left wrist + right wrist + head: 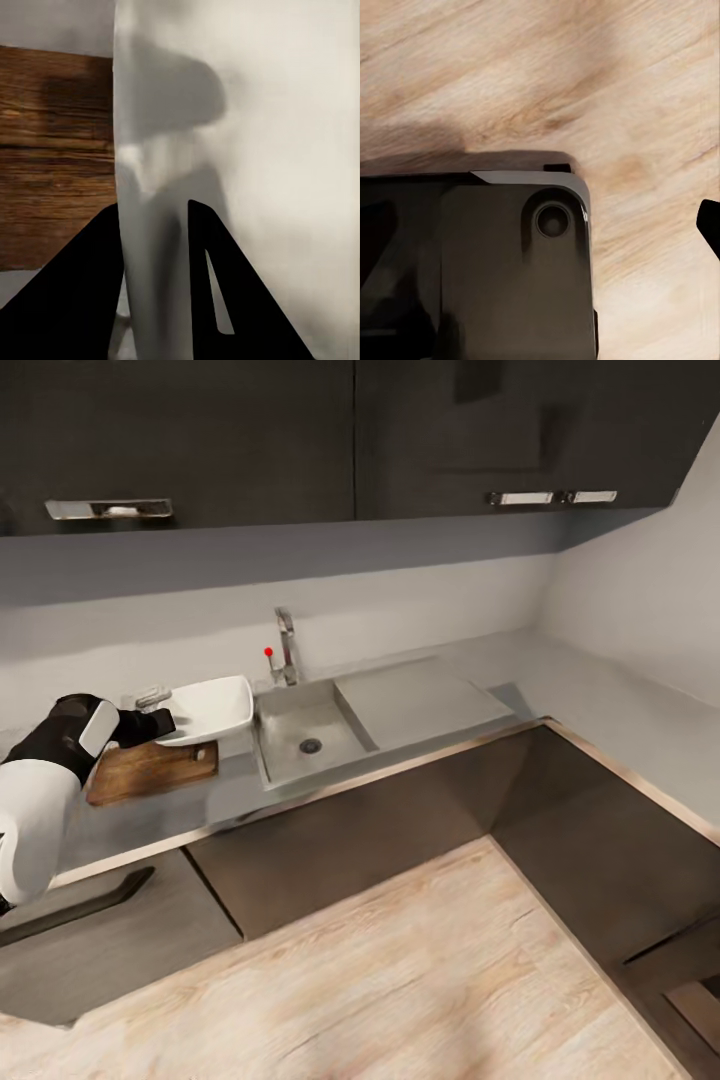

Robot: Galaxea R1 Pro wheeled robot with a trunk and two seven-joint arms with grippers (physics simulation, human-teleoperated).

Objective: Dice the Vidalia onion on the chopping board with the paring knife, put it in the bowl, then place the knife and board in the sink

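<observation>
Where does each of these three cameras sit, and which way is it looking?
Head view: high up, looking down at the sink and countertop; the left arm shows.
Left wrist view: along the left pincer, whose fingers straddle the bowl rim.
Right wrist view: down at the floor and the robot's dark base.
Head and left wrist share the bowl and chopping board.

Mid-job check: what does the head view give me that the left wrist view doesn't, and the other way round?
Head view alone: the rectangular grey steel sink with its basin holding no onion, the chrome tap, and the black upper cabinets.

Left wrist view alone: the left hand up close, its black fingers straddling the bowl's rim.

Both: the shallow white bowl and the brown wooden chopping board beneath it.
</observation>
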